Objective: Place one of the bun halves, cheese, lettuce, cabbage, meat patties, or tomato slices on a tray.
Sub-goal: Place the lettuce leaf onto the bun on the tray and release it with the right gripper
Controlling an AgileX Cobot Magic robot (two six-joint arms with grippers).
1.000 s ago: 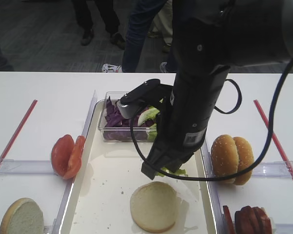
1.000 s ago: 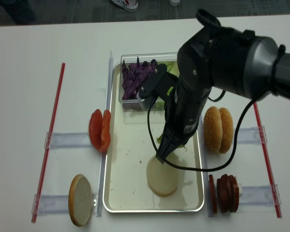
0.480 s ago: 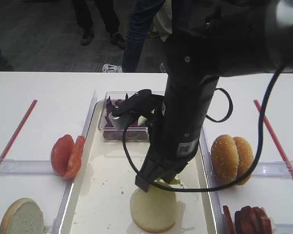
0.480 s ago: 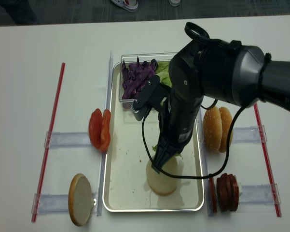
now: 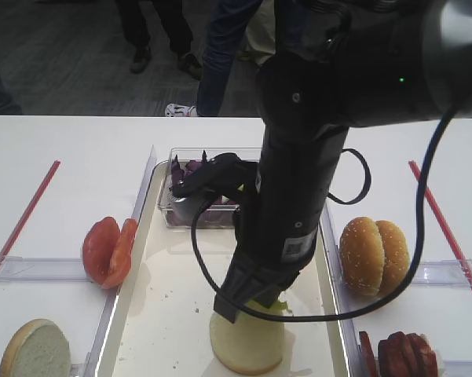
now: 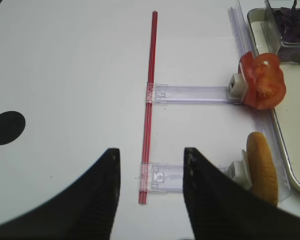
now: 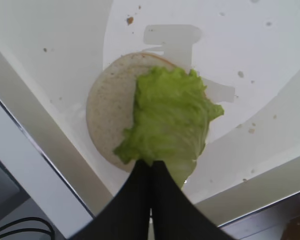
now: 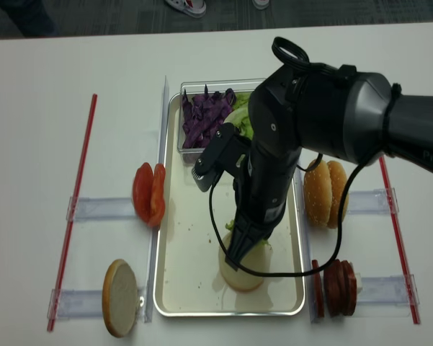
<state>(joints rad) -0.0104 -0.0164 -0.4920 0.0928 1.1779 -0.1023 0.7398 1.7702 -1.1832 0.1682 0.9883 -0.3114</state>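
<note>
The right fingers (image 7: pixel 150 172) were pinched together on the lettuce (image 7: pixel 167 122), which hung over a bun half (image 7: pixel 110 117) at the lower centre of the tray (image 8: pixel 184 281). The left fingers (image 6: pixel 150 190) stood apart over the desk (image 6: pixel 65 75). Farther back, cabbage (image 8: pixel 202 115) filled the left part of the tub (image 8: pixel 181 148) at the tray's top.
</note>
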